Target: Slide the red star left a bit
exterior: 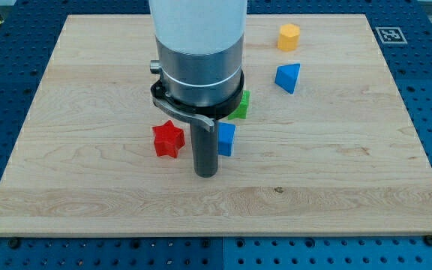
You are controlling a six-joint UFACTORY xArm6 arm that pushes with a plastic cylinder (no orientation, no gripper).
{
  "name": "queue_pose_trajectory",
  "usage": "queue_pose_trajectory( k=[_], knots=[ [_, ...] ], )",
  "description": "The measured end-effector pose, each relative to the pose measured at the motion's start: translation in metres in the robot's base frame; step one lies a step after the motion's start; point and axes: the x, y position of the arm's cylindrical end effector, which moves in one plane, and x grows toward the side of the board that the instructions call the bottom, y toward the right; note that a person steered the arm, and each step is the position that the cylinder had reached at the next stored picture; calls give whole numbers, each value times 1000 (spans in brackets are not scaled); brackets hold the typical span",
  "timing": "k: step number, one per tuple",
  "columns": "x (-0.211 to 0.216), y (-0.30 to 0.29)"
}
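The red star (168, 139) lies on the wooden board (88, 90), left of centre. My tip (205, 174) is down on the board just right of the star and a little toward the view's bottom, a small gap between them. A blue block (226, 139) sits right behind the rod, on its right side. A green block (240, 106) is partly hidden behind the arm's body.
A blue triangular block (288, 77) and a yellow-orange block (289, 36) lie toward the view's top right. The arm's wide grey and white body (198, 52) covers the top centre of the board. A blue perforated table surrounds the board.
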Motion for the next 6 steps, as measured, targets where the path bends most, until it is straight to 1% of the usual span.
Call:
queue_pose_trajectory(
  k=[2,4,6],
  knots=[
    [-10,-2],
    [-31,-23],
    [-43,-40]
  ],
)
